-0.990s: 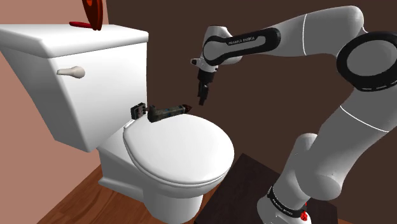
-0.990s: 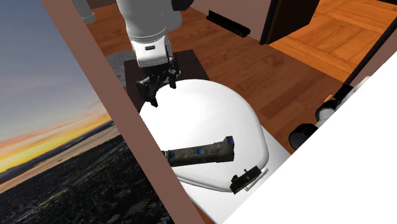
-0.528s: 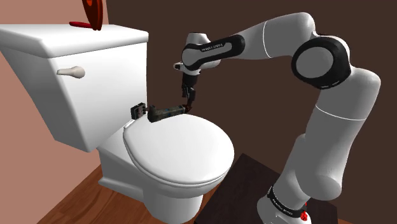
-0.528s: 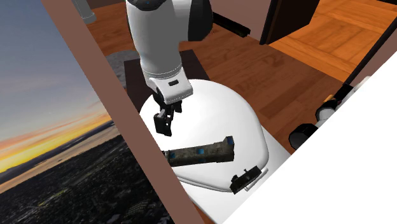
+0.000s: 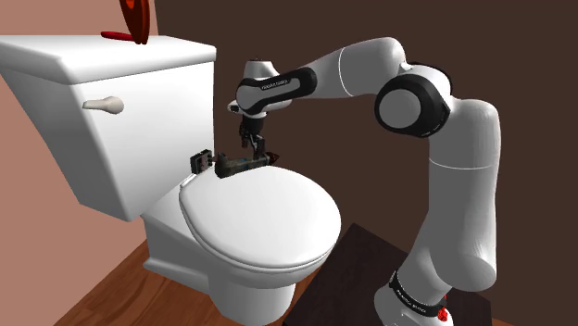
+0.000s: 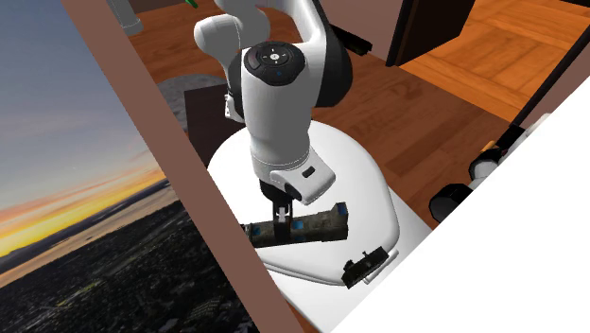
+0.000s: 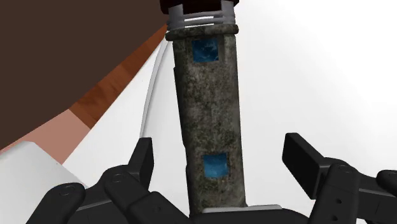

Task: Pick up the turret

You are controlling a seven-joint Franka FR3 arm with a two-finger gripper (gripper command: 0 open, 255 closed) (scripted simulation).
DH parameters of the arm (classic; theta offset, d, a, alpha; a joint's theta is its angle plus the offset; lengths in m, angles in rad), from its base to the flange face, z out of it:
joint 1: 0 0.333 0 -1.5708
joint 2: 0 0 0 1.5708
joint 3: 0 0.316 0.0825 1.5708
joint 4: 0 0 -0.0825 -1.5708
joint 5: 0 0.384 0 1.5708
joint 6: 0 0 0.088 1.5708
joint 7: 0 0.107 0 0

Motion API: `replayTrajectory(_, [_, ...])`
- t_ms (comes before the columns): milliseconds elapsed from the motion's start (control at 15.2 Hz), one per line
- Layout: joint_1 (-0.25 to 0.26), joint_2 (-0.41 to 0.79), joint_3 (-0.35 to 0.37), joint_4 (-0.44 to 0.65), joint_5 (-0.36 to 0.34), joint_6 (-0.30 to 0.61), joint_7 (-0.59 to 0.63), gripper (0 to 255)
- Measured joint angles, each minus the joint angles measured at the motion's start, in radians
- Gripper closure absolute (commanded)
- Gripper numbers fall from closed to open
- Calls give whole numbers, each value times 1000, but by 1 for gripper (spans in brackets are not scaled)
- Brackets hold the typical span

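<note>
End effector (image 7: pixel 222 154) newly astride turret (image 7: pixel 207 95)

Light is even and diffuse in all three views, and every edge is sharp right out to the corners. In the shoulder view the white toilet (image 5: pixel 269 222) is bright, with soft grey shading under the bowl at lower centre. The brown wall (image 5: pixel 537 56) across the upper right is dim. In the second exterior view the toilet tank (image 6: pixel 501 265) at lower right is flat, blown-out white, and a sunset backdrop (image 6: pixel 66 208) glows orange at the left. In the wrist view the turret (image 7: pixel 210 108) at centre shows crisp mottled texture, while the lid (image 7: pixel 331 76) at right washes out to near white.
</note>
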Motion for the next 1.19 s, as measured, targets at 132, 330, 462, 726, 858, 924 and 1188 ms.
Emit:
replayTrajectory(132, [-2,14,3,-4,3,18,-10,0])
replayTrajectory(330, [-3,29,5,-22,7,51,-14,0])
replayTrajectory(462, [-5,39,6,-25,10,64,-16,255])
replayTrajectory(726, [-5,42,7,-24,11,67,-17,255])
replayTrajectory(858, [-5,42,7,-24,11,67,-17,255])
replayTrajectory(924, [-5,42,7,-24,11,67,-17,255])
replayTrajectory(1188, [-5,39,6,-25,10,64,-16,255])
